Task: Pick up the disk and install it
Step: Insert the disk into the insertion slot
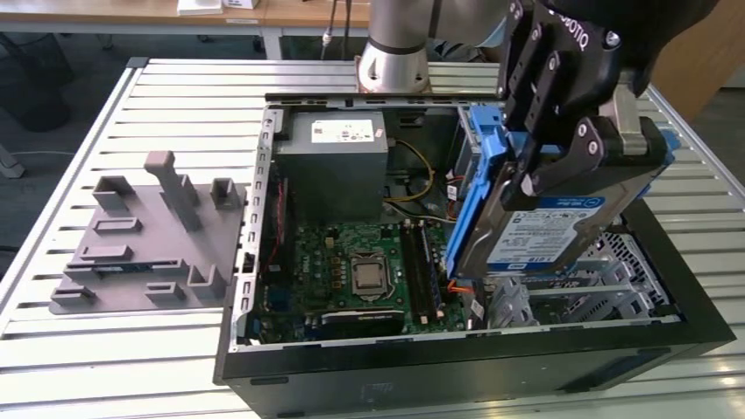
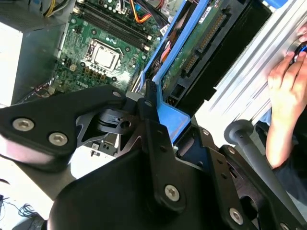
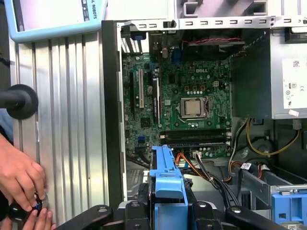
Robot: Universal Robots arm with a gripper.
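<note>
Above the open computer case (image 1: 466, 367), the hand (image 1: 582, 166) hangs from the arm (image 1: 396, 52) at the exterior view's upper right. It points straight down, with its black fingers clamped on the disk (image 1: 547, 231). The disk is held on edge and slanted, label facing the camera. One blue rail (image 1: 475, 201) faces the motherboard (image 1: 361, 271), and the lower end is just over the metal drive cage (image 1: 582, 292), not seated in it. In the second wrist view the fingers (image 2: 153, 129) pinch the blue rail, with the disk's green circuit board (image 2: 196, 45) beyond. The arm's upper part is cut off, and I cannot tell whether the disk touches the cage. A person's hands (image 3: 21, 179) show over the tabletop (image 3: 62, 120) beside the case.
</note>
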